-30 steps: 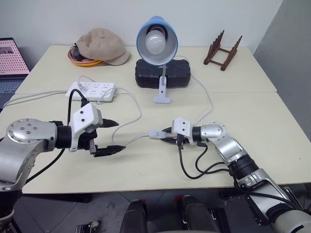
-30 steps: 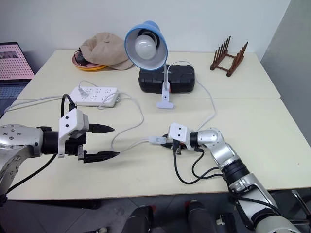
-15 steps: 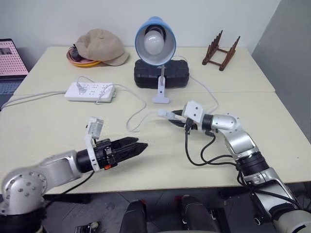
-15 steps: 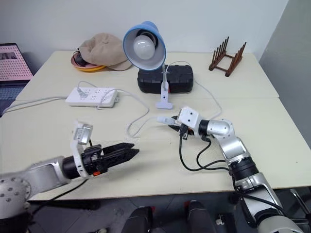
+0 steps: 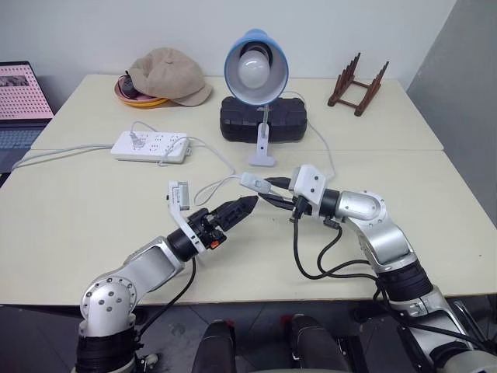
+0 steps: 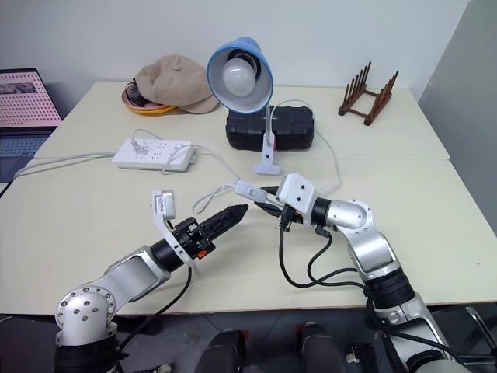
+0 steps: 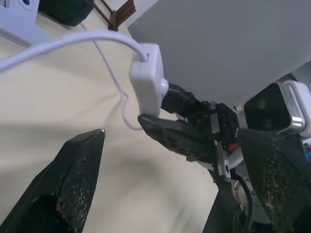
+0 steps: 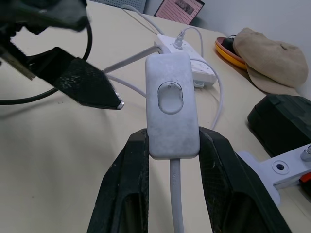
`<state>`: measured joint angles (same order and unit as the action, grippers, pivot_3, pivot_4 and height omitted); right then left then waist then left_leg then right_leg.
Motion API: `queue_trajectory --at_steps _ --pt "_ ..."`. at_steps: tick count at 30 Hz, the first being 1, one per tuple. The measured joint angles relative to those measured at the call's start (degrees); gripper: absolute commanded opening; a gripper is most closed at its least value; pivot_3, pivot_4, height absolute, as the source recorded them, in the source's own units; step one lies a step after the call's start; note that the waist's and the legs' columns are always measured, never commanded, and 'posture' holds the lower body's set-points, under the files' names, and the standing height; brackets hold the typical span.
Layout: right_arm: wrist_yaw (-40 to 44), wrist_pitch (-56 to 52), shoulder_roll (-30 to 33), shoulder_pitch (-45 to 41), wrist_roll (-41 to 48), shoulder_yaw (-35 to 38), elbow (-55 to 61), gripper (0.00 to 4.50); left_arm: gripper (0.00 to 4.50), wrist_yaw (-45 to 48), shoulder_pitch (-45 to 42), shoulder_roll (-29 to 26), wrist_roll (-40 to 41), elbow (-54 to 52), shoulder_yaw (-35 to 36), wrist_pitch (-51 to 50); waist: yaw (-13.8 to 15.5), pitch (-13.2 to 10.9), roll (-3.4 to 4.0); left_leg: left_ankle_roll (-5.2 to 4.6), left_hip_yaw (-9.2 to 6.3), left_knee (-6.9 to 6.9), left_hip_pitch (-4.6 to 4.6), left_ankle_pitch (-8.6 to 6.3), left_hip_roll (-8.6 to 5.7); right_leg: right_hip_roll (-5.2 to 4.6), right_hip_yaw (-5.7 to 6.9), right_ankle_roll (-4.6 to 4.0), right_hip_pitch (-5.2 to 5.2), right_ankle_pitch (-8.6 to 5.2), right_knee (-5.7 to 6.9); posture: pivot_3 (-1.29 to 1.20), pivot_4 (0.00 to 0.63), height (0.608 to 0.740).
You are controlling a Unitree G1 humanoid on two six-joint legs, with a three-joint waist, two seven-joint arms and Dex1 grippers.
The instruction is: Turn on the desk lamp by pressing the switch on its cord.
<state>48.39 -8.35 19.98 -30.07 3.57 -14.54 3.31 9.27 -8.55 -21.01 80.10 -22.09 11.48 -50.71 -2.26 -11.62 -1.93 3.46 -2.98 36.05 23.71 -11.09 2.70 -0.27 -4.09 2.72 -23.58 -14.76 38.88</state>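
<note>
Beige table [image 5: 70,233] | right gripper [image 8: 173,141] clamped on the switch [image 8: 168,104], lifted clear of the table before the unlit desk lamp [image 5: 256,74] | left gripper [image 5: 238,208] spread wide, empty, just beside it | advice: bring one fingertip squarely onto the rocker, press against right's hold.

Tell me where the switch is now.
The switch is clamped in the right gripper, above the table's middle, before the lamp, near the left gripper.

No text, label or number is legible — the pink-patterned laptop screen [image 5: 22,92] shows nothing readable.
</note>
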Motion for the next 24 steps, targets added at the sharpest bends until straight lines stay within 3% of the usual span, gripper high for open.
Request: queue_trajectory --at_steps 17,20,24 --pt "-0.12 0.05 0.44 1.83 2.2 -0.01 3.32 1.05 4.5 2.65 -4.1 -0.66 -1.81 3.04 -1.12 -0.12 0.04 0.0 0.0 0.0 -0.01 -0.01 0.03 0.0 0.0 -0.01 0.01 -0.02 0.0 -0.02 -0.09 0.0 0.15 0.74" --pt "-0.15 -0.02 0.78 2.0 2.21 -0.01 3.33 1.05 4.08 2.67 -4.35 -0.66 -2.12 3.51 -1.11 -0.12 0.04 0.0 0.0 0.0 0.0 -0.02 0.04 0.0 0.0 -0.01 0.01 -0.03 0.0 -0.03 -0.12 0.0 0.15 0.74" --pt "-0.28 -0.04 1.12 1.99 2.21 -0.01 3.33 1.05 3.15 3.19 -4.29 -0.68 -2.56 3.52 -1.1 -0.12 0.04 0.0 0.0 0.0 0.0 -0.05 0.05 0.0 0.0 -0.01 0.01 -0.02 0.0 -0.02 -0.16 0.0 0.15 0.74"
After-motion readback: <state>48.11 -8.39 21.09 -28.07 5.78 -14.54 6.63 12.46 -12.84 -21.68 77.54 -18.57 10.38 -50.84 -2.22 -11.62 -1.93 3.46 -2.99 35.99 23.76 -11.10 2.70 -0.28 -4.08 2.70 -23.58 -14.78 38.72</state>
